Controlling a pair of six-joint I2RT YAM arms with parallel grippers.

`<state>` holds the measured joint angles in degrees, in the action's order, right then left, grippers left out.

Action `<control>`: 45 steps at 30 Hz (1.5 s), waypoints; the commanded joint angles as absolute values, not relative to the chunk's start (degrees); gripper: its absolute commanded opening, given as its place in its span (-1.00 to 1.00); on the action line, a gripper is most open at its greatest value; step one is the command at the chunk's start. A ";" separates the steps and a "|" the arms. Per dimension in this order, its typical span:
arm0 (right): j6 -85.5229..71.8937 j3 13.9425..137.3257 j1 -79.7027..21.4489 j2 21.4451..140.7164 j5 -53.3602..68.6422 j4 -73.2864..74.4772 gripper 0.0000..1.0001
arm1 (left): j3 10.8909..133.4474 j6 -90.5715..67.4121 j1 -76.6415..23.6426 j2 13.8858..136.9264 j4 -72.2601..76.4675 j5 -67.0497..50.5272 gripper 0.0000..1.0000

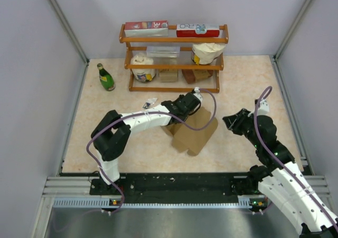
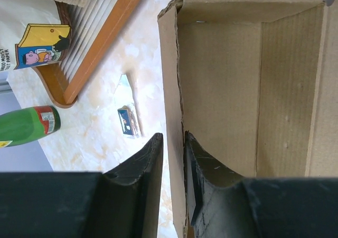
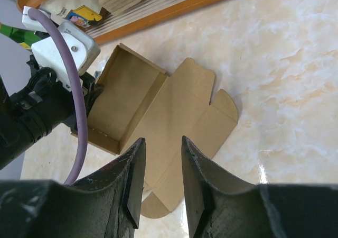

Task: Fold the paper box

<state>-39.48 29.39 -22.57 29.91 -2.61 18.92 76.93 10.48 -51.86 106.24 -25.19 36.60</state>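
Observation:
The paper box (image 1: 196,128) lies mid-table as plain brown cardboard, its tray part standing up and its lid flap (image 3: 182,116) with rounded tabs spread flat. My left gripper (image 1: 191,104) straddles the tray's left side wall (image 2: 171,74). One finger is inside against the wall and the other stands just off its outer face, so the jaws are open. My right gripper (image 1: 231,122) hovers to the right of the box, open with nothing between its fingers (image 3: 134,158). In the right wrist view the flat lid shows below them.
A wooden shelf (image 1: 174,66) at the back holds red-and-white cartons (image 1: 146,26), white tubs and small brown blocks. A green bottle (image 1: 105,77) stands to its left. A small wrapper (image 2: 128,119) lies on the table left of the box. Walls close in both sides.

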 commanded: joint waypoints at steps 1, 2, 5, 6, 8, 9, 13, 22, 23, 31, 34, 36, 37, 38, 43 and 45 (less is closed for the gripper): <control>-38.50 33.13 -21.88 30.23 -1.84 17.49 -0.33 | 76.38 10.28 -50.19 102.57 -23.03 33.85 -0.48; -38.24 33.40 -21.88 30.32 -1.67 17.49 -0.33 | 76.38 10.11 -49.75 102.48 -23.11 32.97 -0.52; -37.97 34.27 -21.88 30.32 -1.32 17.75 -0.33 | 76.20 9.14 -48.26 102.39 -23.29 30.07 -0.69; -37.97 34.54 -21.88 30.50 -1.14 17.84 -0.33 | 76.20 8.88 -47.73 102.31 -23.38 29.19 -0.74; -37.79 34.89 -21.97 30.32 -0.88 18.02 -0.33 | 76.11 8.53 -46.94 102.30 -23.47 27.69 -0.80; -37.79 34.98 -21.89 30.32 -0.88 18.19 -0.33 | 76.11 8.35 -46.67 102.22 -23.64 27.08 -0.82; -37.71 35.33 -21.88 30.41 -0.44 18.46 -0.32 | 76.02 7.21 -45.27 101.95 -24.26 22.95 -0.92; -36.74 36.56 -21.88 30.85 1.67 19.16 -0.31 | 73.74 2.03 -42.98 102.21 -23.82 8.97 -0.96; -36.56 36.82 -21.88 31.02 1.93 19.42 -0.31 | 73.39 1.33 -42.89 102.48 -23.47 7.83 -0.96; -34.98 42.17 -21.88 33.56 2.55 26.70 -0.07 | 70.32 -5.61 -42.36 102.92 -20.66 3.16 -0.98; -34.37 45.43 -21.88 36.82 3.16 32.68 0.11 | 68.04 -8.78 -42.01 102.40 -18.81 4.92 -0.98; -35.24 45.53 -21.88 37.53 3.51 35.14 0.16 | 66.54 -10.45 -41.75 102.22 -18.02 4.83 -0.98; -35.94 45.18 -21.88 37.44 3.60 36.11 0.18 | 66.10 -11.15 -41.75 102.30 -17.67 4.92 -0.97; -36.56 44.74 -21.97 37.27 3.69 36.73 0.20 | 65.48 -11.86 -41.75 102.30 -17.32 4.92 -0.97; -40.33 41.14 -21.88 35.86 7.37 37.01 0.26 | 63.20 -15.20 -41.75 101.43 -15.12 4.48 -0.97; -41.22 40.17 -21.88 35.95 8.61 36.22 0.27 | 62.93 -15.91 -41.84 101.16 -14.85 4.57 -0.97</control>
<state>-38.20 41.85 -22.33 36.69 5.04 35.92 64.82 -12.12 -42.02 102.83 -16.97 5.32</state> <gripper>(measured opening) 0.629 0.033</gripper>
